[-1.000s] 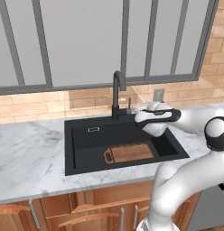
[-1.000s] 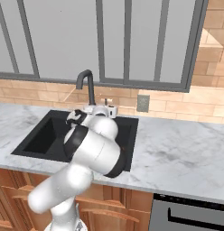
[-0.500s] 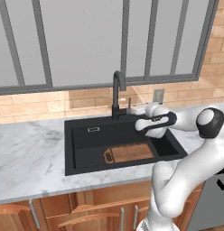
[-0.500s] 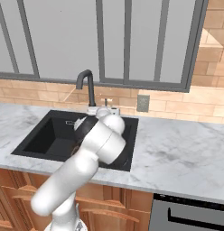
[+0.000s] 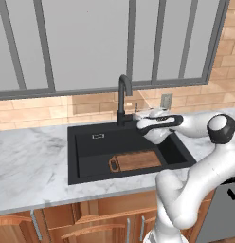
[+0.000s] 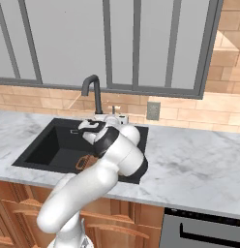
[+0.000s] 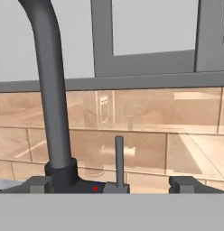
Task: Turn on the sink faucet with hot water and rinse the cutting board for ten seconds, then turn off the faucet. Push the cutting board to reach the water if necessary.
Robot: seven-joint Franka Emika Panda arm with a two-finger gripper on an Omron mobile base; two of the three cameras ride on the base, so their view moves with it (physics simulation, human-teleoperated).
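At the centre of the left base view, the hand (image 5: pixel 138 115) is seen with its fingers spread apart and gripping nothing, just right of the faucet (image 5: pixel 122 97) base, while the cutting board (image 5: pixel 134 161) lies flat in the sink (image 5: pixel 86 156), lower centre.

The sink (image 5: pixel 86 159) is showing a matt black finish, and the faucet (image 5: pixel 122 97) is looking like the same matt black metal, smooth along its curved spout. The cutting board (image 5: pixel 138 160) is showing brown wood grain with a darker handle end. The desk (image 5: pixel 29 166) is appearing as polished white marble with grey veins. The wall behind (image 5: pixel 91 107) is showing tan brick tiles with a slight sheen. The cabinet fronts (image 5: pixel 105 220) are looking like glossy reddish wood.
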